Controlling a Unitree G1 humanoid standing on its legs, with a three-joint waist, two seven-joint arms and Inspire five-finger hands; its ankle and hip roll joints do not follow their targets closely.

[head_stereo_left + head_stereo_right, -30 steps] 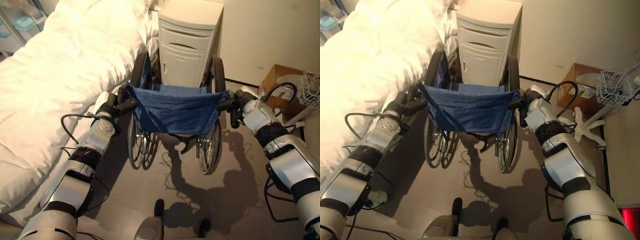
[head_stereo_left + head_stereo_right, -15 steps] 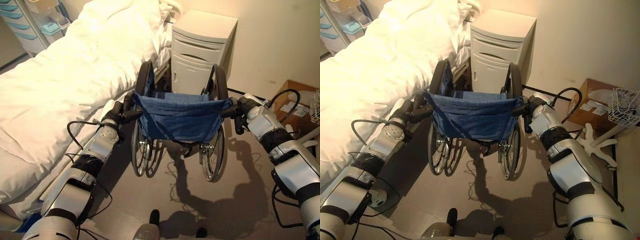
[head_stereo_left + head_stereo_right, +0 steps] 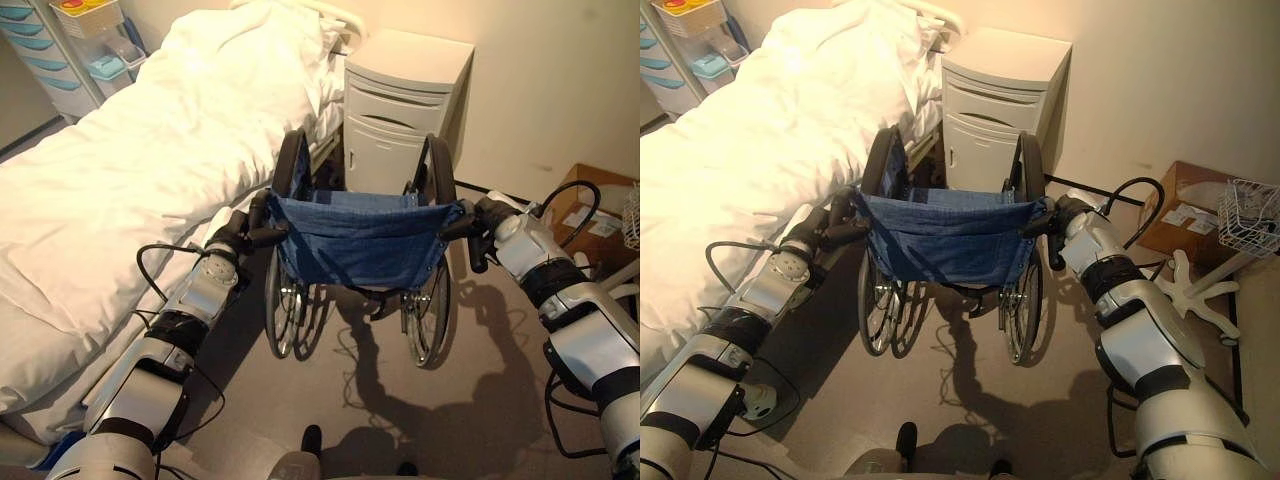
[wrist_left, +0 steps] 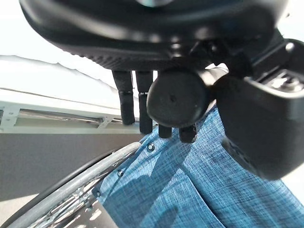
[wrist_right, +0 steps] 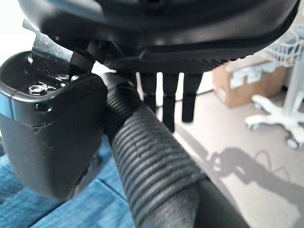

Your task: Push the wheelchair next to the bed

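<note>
The wheelchair (image 3: 355,250) stands just right of the bed (image 3: 130,170), its front near the bedside cabinet (image 3: 400,110). The left robot hand (image 3: 238,232) and right robot hand (image 3: 490,215) each curl round a push handle. Advance should be slow and even on both handles, lest the front strike the cabinet.

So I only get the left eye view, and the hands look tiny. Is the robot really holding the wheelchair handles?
Observer: Yes. In the left wrist view the left hand has its fingers curled over the round end of the left handle.
Operator: And the other one?
Observer: The right wrist view shows the right hand wrapped round the ribbed right handle, thumb on one side, fingers on the other.
Operator: What's past that hand?
Observer: A cardboard box on the floor, and beside it a white stand's wheeled base.
</note>
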